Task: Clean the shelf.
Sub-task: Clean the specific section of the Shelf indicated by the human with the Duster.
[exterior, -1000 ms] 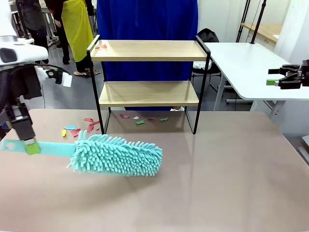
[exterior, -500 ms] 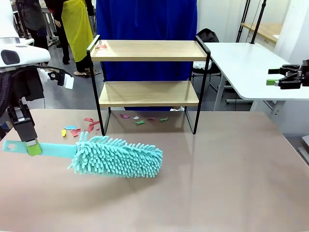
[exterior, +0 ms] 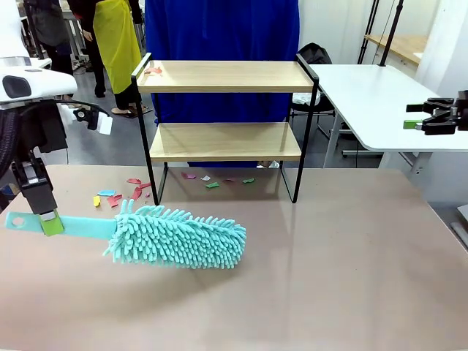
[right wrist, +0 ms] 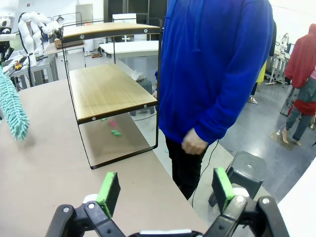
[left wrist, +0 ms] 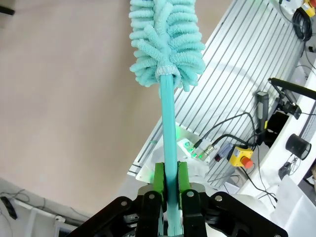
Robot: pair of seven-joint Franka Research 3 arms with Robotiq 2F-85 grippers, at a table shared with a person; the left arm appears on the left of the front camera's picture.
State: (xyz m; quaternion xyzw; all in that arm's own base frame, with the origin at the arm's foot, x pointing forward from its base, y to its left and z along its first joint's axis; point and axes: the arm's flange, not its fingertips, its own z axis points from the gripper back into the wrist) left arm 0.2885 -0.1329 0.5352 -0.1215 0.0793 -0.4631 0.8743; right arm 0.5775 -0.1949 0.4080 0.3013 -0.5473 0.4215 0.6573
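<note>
The shelf (exterior: 227,76) stands at the far middle of the brown table (exterior: 344,278), directly in front of a person in a blue top (exterior: 219,29). Coloured paper scraps (exterior: 117,197) lie on the table beside its left legs and beneath the lower board; a few lie on the left end of the top board. A teal duster (exterior: 179,236) is held in front of the shelf, left of centre and apart from the frame. Its head is clear of the table. The left gripper (exterior: 48,219) is clamped on the flat duster handle (exterior: 84,224) near its end. The right gripper (exterior: 413,124) hangs at the right edge beside a white side table (exterior: 365,95), with its jaws spread wide and nothing between them.
</note>
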